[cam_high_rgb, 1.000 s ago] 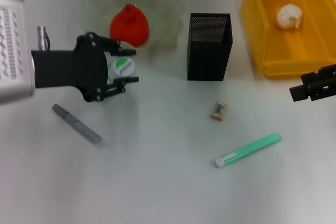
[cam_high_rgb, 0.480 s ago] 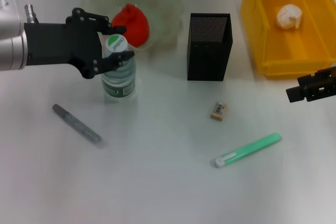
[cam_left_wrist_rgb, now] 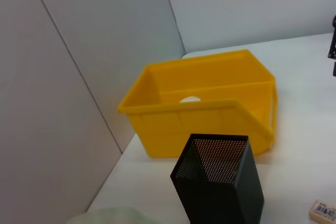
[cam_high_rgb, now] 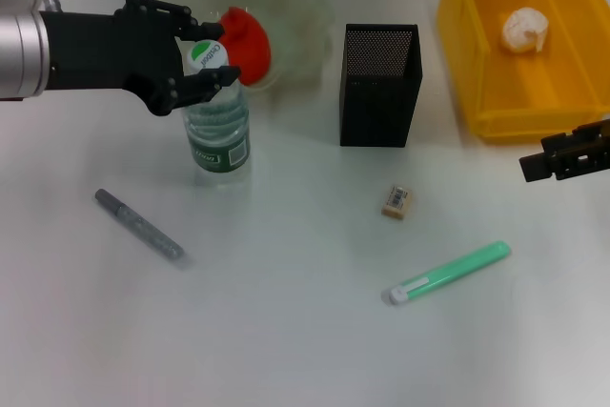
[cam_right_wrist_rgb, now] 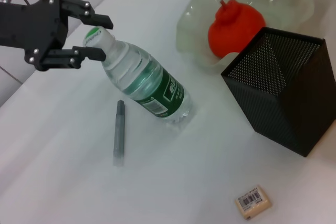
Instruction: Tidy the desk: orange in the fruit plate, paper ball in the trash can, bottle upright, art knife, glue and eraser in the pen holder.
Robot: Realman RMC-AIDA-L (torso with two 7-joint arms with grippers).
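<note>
— White worktop [cam_high_rgb: 305, 350], pale wall panels behind it. Where's the small clear plastic water bottle with the green label and white cap [cam_high_rgb: 216, 126]?

— Tilted just in front of the wide translucent pale-green fruit plate with the wavy rim [cam_high_rgb: 295, 16], long axis not yet vertical, cap up. The left pincer [cam_high_rgb: 212, 71] comes in from the side at cap height. Its black fingers [cam_right_wrist_rgb: 89, 52] sit either side of the neck, and from the right wrist view they look closed on it, so I'd call it held.

— And the red-orange round orange with the pointed top [cam_high_rgb: 243, 43]?

— In the fruit plate, point up. The crumpled white paper ball [cam_high_rgb: 524, 30] lies inside the bright yellow rectangular trash can [cam_high_rgb: 496, 92] at the far right.

— The tall square black mesh pen holder [cam_high_rgb: 379, 85]?

— Upright between plate and bin, opening upward. The tiny tan eraser with the barcode label [cam_high_rgb: 396, 201] lies flat on the worktop in front of it, apart from it.

— Anything else loose?

— A slim green-and-white stick [cam_high_rgb: 446, 274] lies nearer me, its long axis slanting, white end toward the front. A grey pen-like stick [cam_high_rgb: 139, 225] lies on the left, also on a diagonal.

— The right pincer [cam_high_rgb: 567, 155]?

— Hovering at the right edge, in front of the bin. It's open.
</note>
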